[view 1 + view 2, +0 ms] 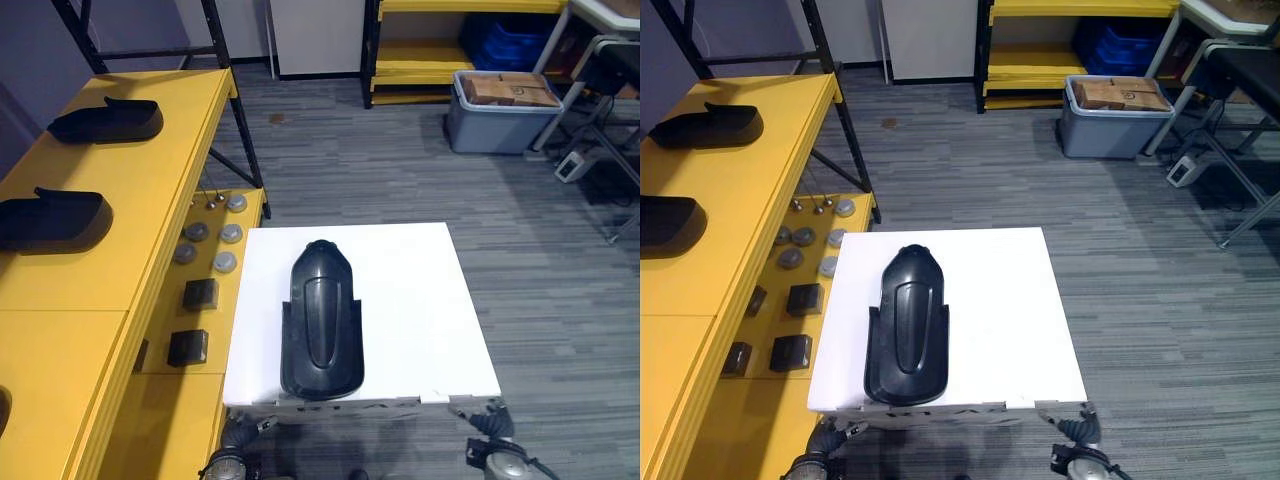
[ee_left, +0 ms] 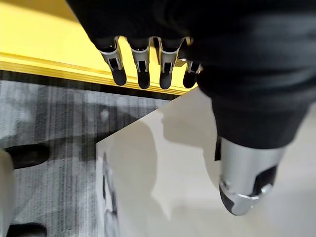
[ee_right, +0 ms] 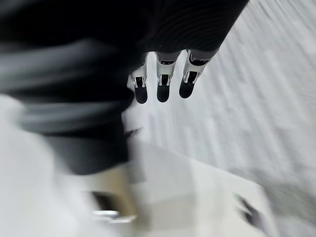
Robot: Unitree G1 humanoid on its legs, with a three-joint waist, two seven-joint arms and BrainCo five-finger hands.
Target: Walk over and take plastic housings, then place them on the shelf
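Black plastic housing [image 1: 321,325] is lying loose atop the white box [image 1: 420,300], with the left hand [image 1: 240,435] and right hand [image 1: 492,425] resting straight-fingered, unclenched, at its near corners, so any tilting is risking a slide-off.

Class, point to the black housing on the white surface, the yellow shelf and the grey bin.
black housing [image 1: 320,320], left eye view, on its raised middle ridge.
yellow shelf [image 1: 150,200], left eye view, on its bare top surface.
grey bin [image 1: 490,132], left eye view, on its front wall.
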